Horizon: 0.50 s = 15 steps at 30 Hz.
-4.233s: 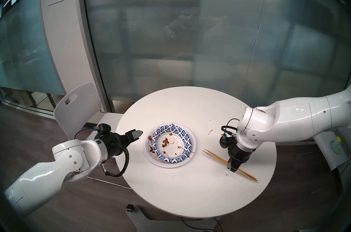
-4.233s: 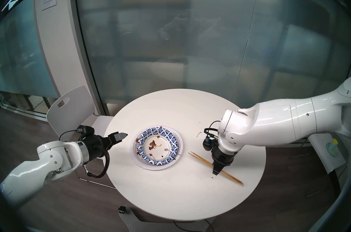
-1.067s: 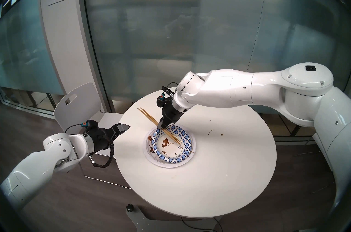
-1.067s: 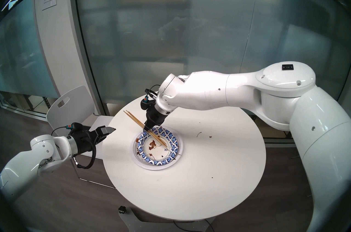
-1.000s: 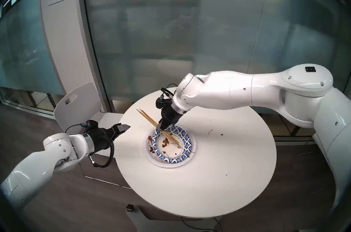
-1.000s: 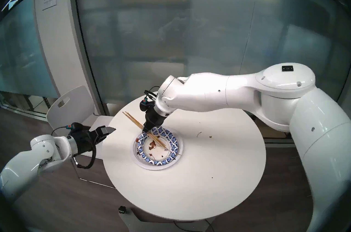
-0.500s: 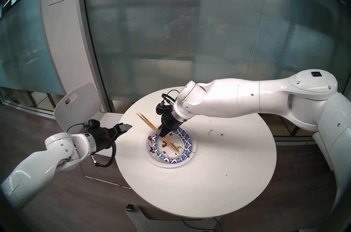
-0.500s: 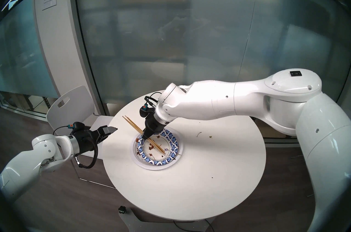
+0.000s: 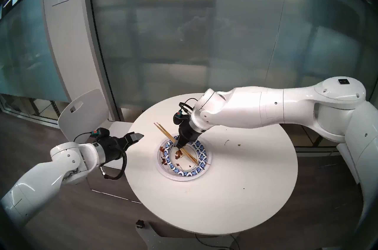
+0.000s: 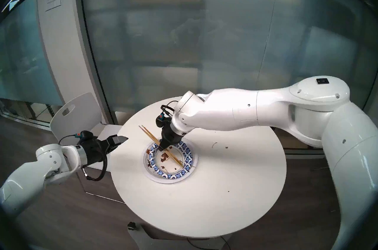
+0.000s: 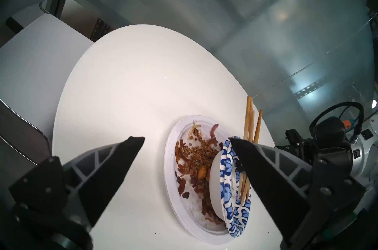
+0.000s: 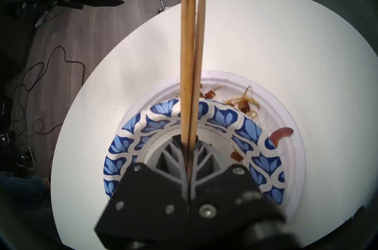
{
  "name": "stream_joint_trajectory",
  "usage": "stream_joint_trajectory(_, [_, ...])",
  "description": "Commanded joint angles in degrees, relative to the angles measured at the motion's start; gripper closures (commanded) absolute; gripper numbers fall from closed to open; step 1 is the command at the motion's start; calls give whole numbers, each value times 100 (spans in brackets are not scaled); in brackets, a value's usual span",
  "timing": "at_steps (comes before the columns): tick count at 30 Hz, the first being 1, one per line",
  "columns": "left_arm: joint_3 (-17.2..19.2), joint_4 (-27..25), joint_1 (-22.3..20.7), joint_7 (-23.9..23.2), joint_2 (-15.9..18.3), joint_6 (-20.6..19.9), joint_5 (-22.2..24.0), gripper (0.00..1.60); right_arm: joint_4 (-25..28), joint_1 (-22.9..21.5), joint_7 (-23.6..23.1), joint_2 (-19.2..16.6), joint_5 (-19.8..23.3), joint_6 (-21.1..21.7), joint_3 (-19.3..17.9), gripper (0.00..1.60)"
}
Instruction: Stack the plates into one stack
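A stack [image 9: 184, 158] of disposable plates sits near the middle of a round white tabletop [image 9: 235, 192], a blue-patterned plate [image 9: 201, 153] nested in wider plain white plates [image 9: 163, 169] strewn with brown food scraps [image 11: 196, 159]. The right pincer [image 9: 180, 146] hangs over the stack's far-left rim, clamped tight on a bundle of wooden chopsticks [image 9: 163, 130] whose lower ends angle down into the patterned plate; whether the tips touch it cannot be told. The left pincer [image 9: 136, 138] hovers off the tabletop's left edge, its jaws spread wide and empty, pointing toward the stack.

The plates look light, thin and bendable, likely to flex or slide if nudged, so a pinch at the raised rim appears the surest hold. In the left wrist view the patterned plate [image 11: 233, 192] seems tilted up on the scraps rather than seated flat, and may shift under the chopsticks' weight. The chopsticks are stiff and slim and could fan apart or roll once let go.

The tabletop to the right and toward the robot lies open but for a few crumbs [image 9: 238, 144]. A white chair [image 9: 86, 112] stands close behind the left arm, limiting room on that side; the stack is well clear of every edge.
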<state>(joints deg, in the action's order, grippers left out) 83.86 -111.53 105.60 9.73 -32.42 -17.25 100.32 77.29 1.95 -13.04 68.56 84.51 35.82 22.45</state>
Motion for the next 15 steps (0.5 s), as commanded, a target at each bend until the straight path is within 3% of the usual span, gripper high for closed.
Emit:
stream_joint_trajectory(1, [8,-22,-126,16,-8,-17,18,0,20,-25,31,-72,17,-74,-63,160])
stream_joint_trajectory(4, [0,-26,-135,19,-10,-7,21,0,57,-31,71,-105,29,-77,-69,147])
stream_joint_trajectory(5, [-3,-30,-138,22,-10,-5,25,0,67,-34,78,-113,33,-76,-70,130])
stream_joint_trajectory(9, [-13,-63,-140,37,-4,-4,31,0,112,-50,142,-139,55,-44,-67,100])
stream_joint_trajectory(15, [-31,-87,-140,48,5,-8,37,0,169,-60,185,-180,75,-45,-71,92])
